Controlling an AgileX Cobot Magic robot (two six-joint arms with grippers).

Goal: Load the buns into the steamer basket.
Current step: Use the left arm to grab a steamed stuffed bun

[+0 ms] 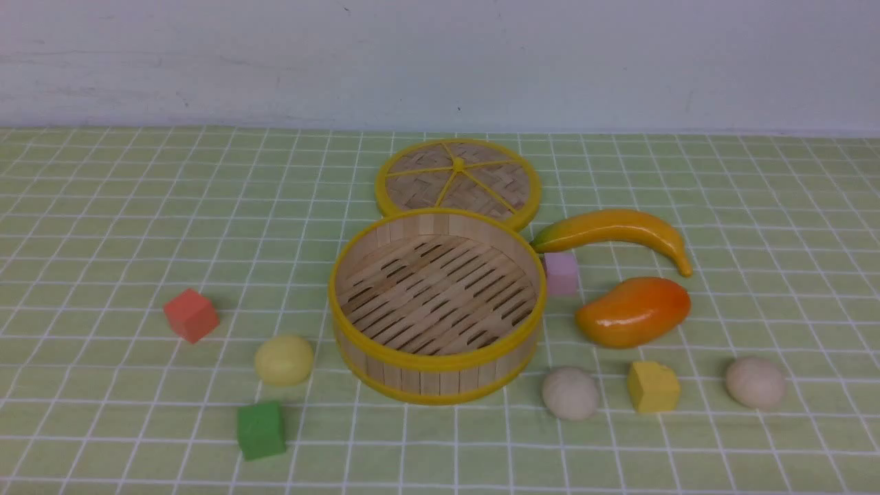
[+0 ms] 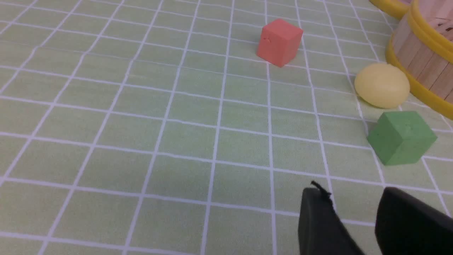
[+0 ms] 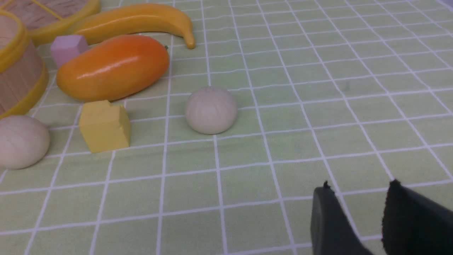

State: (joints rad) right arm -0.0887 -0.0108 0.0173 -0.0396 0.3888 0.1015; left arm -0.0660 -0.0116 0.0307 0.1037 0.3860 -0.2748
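Observation:
The steamer basket stands empty at the centre of the green checked cloth. A pale yellow bun lies just left of it, also in the left wrist view. Two beige buns lie right of the basket near the front: one close to it and one further right; both show in the right wrist view. Neither arm shows in the front view. My left gripper and right gripper are open and empty above bare cloth, well short of the buns.
The flat woven lid lies behind the basket. A banana, a mango and a pink cube sit to the right. A yellow cube lies between the beige buns. Red and green cubes flank the yellow bun.

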